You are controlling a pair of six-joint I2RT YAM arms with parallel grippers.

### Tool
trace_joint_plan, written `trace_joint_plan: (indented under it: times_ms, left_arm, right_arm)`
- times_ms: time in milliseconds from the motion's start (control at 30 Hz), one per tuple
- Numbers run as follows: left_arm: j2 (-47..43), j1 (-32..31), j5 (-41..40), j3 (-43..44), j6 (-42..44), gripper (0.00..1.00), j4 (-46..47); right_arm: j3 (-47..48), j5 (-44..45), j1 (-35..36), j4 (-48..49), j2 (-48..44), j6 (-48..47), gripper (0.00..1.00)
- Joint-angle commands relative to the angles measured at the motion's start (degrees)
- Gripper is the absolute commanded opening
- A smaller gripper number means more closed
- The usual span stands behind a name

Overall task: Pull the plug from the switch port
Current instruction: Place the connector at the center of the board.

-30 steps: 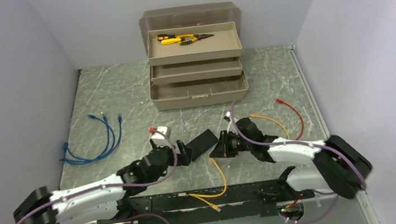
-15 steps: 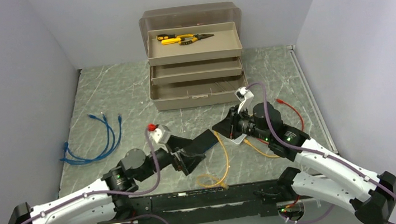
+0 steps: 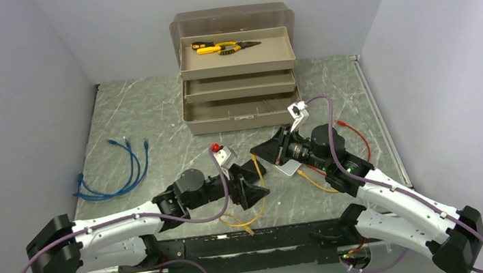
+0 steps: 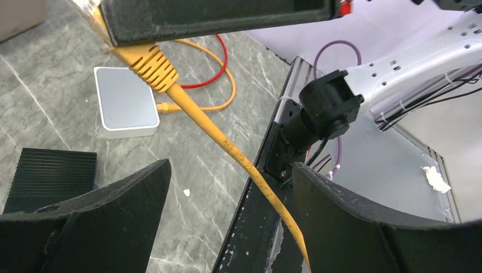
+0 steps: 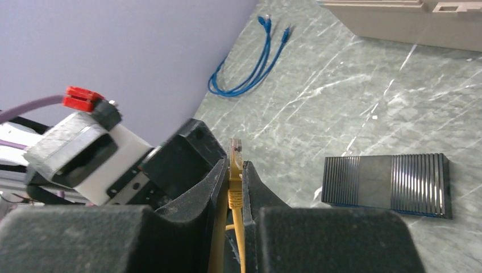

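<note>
The switch [image 5: 386, 185], a flat black ribbed box, lies flat on the table with nothing plugged into it. It also shows in the left wrist view [image 4: 51, 170], beside my left finger, and in the top view [image 3: 255, 169], partly under my left gripper. My right gripper [image 5: 235, 168] is shut on the yellow plug [image 5: 235, 149] and holds it in the air, its clear tip poking out past the fingertips. My left gripper [image 4: 230, 170] is open and empty. The yellow cable [image 4: 227, 148] runs loosely between its fingers.
An open tan toolbox [image 3: 238, 75] with yellow pliers [image 3: 221, 46] stands at the back. Blue cables [image 3: 116, 171] lie at the left. A small white box [image 3: 290, 167], a red cable [image 3: 359, 137] and an orange cable lie at the right. The arms' black base rail [image 3: 251, 242] runs along the near edge.
The plug has come out of the switch. My left gripper has moved right. My right gripper has kept the plug and moved up.
</note>
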Motion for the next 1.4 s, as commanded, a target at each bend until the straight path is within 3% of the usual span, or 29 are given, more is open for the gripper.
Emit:
trace_joint_plan:
  times_ms: [0,167,267,333,367,400,467,500,533,833,1000,1067,1133,1233,1367]
  left_arm:
    - [3.39,-0.32,0.39,1.85,-2.71,0.80,8.19]
    - [6.11,-0.37,1.82,3.20,-3.90,0.38,8.78]
    - [6.06,-0.40,1.89,3.77,-3.76,0.01,7.55]
    - [5.07,-0.40,1.25,3.86,-3.77,0.00,5.63]
    - [4.21,-0.41,0.87,3.91,-3.61,0.00,4.62]
    - [2.60,-0.45,-0.02,4.12,-3.50,0.00,2.64]
    - [-0.62,-0.39,-2.83,5.09,-2.92,0.00,-2.98]
    - [-2.62,-0.39,-4.62,5.71,-2.33,0.00,-6.38]
    - [-4.57,-0.39,-6.49,6.43,-1.91,0.00,-9.73]
    - [-16.75,-0.39,-36.30,24.55,0.19,0.00,-51.64]
    - [-14.93,-0.02,-57.65,40.00,-3.07,0.00,-78.13]
    - [-11.86,2.69,-62.55,46.06,-5.84,0.00,-88.56]
    - [-9.05,10.85,-60.33,49.40,-5.25,0.00,-93.37]
    - [-8.65,31.59,-46.38,46.68,1.72,0.00,-88.19]
    - [-2.71,52.15,-36.13,41.99,6.39,0.00,-82.22]
  right_arm:
    - [-0.77,-0.64,0.29,6.64,-1.82,4.04,0.00]
    - [-1.32,-0.40,0.34,6.47,-2.50,3.95,0.00]
    - [-1.12,-0.57,0.34,5.51,-3.31,3.03,0.00]
    - [-0.51,-0.39,0.30,3.51,-4.00,1.84,0.00]
    - [-0.08,-0.42,0.34,2.32,-4.36,1.04,0.11]
    - [0.58,-0.13,0.34,0.05,-4.92,0.03,0.36]
    - [2.21,1.58,0.39,-4.78,-6.33,-1.55,0.69]
    - [2.79,2.66,0.28,-7.05,-7.32,-2.19,0.91]
    - [3.54,3.94,0.26,-9.06,-8.51,-2.86,0.99]
    - [10.69,16.83,0.15,-24.24,-18.43,-9.44,1.00]
    - [9.97,18.06,0.20,-26.31,-21.75,-11.20,1.00]
    - [8.24,17.62,0.17,-26.19,-22.27,-11.11,1.00]
    - [5.90,17.19,0.23,-25.20,-22.65,-10.67,1.00]
    - [2.58,15.43,0.22,-22.81,-22.53,-9.99,1.00]
    - [-0.33,12.96,0.22,-19.83,-21.12,-9.43,1.00]
